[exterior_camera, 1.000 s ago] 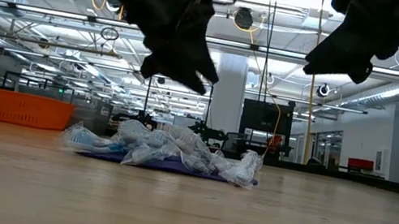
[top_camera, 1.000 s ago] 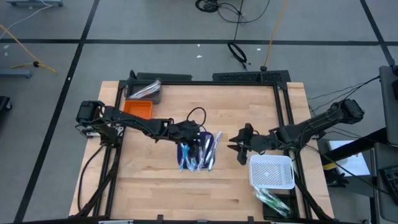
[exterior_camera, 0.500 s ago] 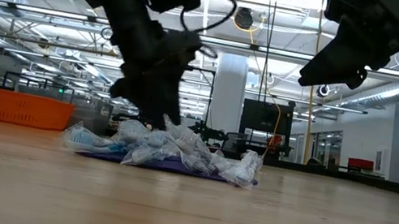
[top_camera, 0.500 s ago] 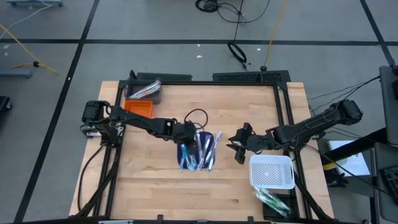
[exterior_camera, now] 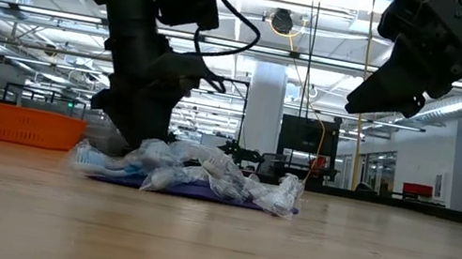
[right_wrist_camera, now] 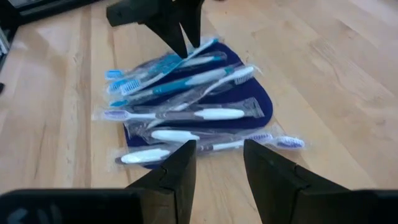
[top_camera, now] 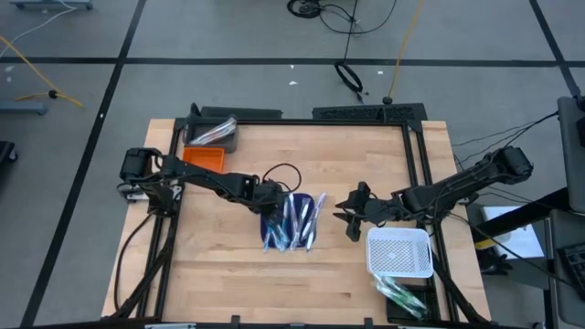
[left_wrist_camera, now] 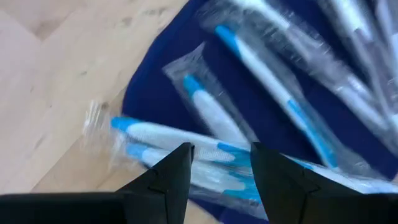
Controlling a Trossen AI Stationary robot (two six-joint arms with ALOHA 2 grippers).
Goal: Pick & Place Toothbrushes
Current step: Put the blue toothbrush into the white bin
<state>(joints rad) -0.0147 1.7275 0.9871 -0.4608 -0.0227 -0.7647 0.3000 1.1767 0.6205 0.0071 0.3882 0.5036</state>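
Note:
Several toothbrushes (top_camera: 294,222) in clear wrappers lie heaped on a dark blue mat (top_camera: 271,223) at the table's middle. Their handles are white, blue and pale (right_wrist_camera: 180,114). My left gripper (top_camera: 277,206) stands open at the pile's left end and points steeply down. In the left wrist view (left_wrist_camera: 221,180) its fingertips are spaced along the length of a blue-and-white wrapped toothbrush (left_wrist_camera: 186,140). In the low view the gripper (exterior_camera: 140,133) reaches down to the heap. My right gripper (top_camera: 348,219) hangs open in the air to the right of the pile, and nothing is between its fingers (right_wrist_camera: 217,168). My left gripper comes at the pile's left end from above, pointing down, with both fingers in line along the blue-and-white toothbrush (left_wrist_camera: 211,149). I cannot tell whether the fingertips touch the wrapper.
An orange bin (top_camera: 203,160) and a dark tray holding more brushes (top_camera: 212,132) stand at the far left. A white basket (top_camera: 398,252) stands near the right edge, with green packets (top_camera: 402,297) in front of it. Bare wood lies around the mat.
My left gripper has sunk toward the pile and tipped from a slant to pointing steeply down, rolling as it went. Its fingers stay equally far apart. My right gripper has sunk a little. The toothbrushes have not moved.

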